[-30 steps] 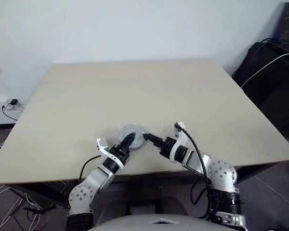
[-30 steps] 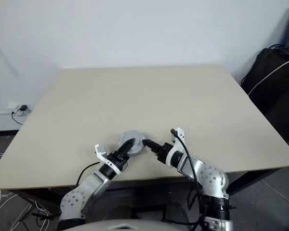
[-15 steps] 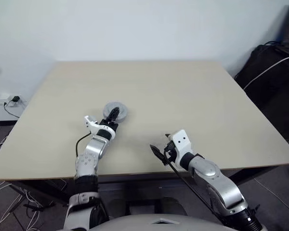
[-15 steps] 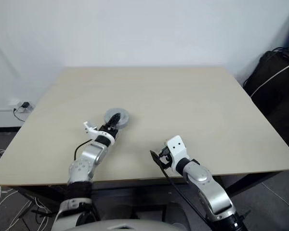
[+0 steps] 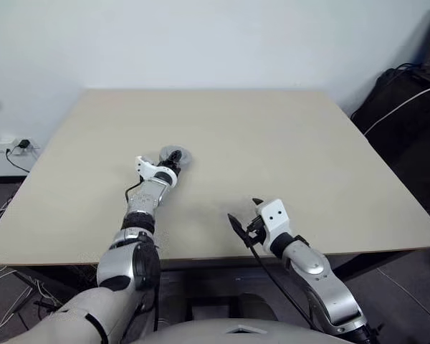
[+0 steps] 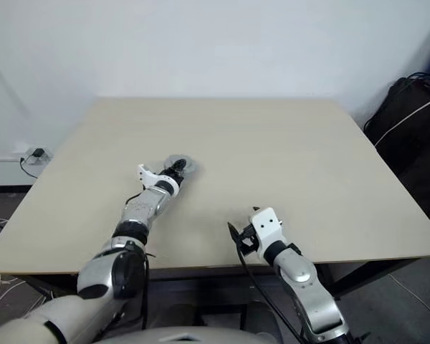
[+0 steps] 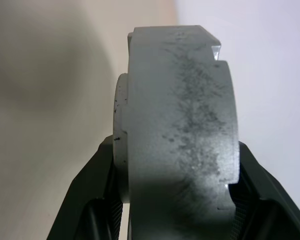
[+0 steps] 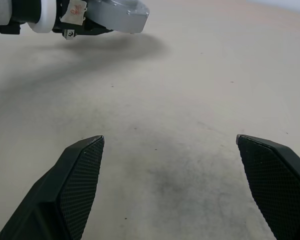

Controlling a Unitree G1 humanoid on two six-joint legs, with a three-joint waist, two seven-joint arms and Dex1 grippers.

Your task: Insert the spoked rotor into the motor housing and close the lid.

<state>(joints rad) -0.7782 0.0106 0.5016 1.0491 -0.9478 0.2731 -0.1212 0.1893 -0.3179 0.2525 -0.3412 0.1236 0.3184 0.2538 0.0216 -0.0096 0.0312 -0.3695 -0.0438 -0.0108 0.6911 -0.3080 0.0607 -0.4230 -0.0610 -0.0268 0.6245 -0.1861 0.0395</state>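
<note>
- The table (image 5: pixel 287 158) is showing a plain pale beige surface, with faint dark smudging on the part lying before the right gripper (image 8: pixel 170 185).
- The lid (image 7: pixel 182 145) is showing light silver-grey metal, speckled with dark scuff marks.
- The fingers (image 8: pixel 77 182) of the right gripper are showing black, with a fine cross-hatched pad texture.
- The left gripper (image 5: pixel 170 167) is showing black fingers below a white wrist collar.

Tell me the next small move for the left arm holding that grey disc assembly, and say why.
Probably lower it and set it flat on the table. The left gripper is clamped on the grey disc assembly, which the left wrist view shows edge-on between its fingers, seemingly above the tabletop. The right gripper hangs open, well apart near the front edge, giving no support.
</note>
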